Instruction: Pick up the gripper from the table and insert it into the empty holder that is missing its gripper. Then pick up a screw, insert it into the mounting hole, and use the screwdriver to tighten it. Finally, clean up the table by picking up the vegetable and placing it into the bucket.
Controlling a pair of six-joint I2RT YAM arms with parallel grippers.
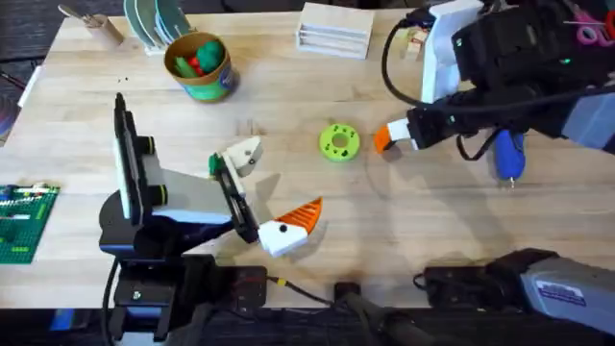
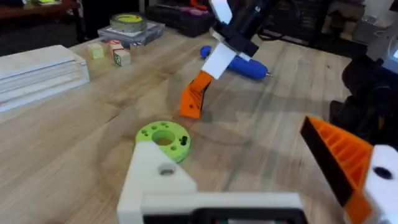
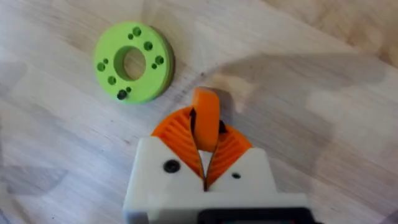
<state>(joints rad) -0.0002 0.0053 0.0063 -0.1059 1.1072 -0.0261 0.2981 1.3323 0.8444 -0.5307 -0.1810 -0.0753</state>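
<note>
My right gripper (image 1: 384, 136) is shut on the small orange gripper (image 3: 205, 118), which stands on end with its lower tip against the table (image 2: 191, 107). Just beside it lies the lime-green disc (image 1: 338, 141). My left gripper (image 1: 274, 192) is wide open above the table; one of its fingers is the bare white holder (image 2: 158, 177), the other carries an orange tip (image 2: 341, 155). The blue screwdriver (image 1: 507, 154) lies under my right arm. Green and red vegetable shapes sit in the yellow-rimmed bucket (image 1: 222, 82) at the back left. The screw stands in a hole of the disc.
A stack of white boards (image 1: 334, 29) and small cubes (image 1: 415, 40) lie at the back. A green brick plate (image 1: 24, 223) sits at the left edge. The lime-green disc lies between the two grippers.
</note>
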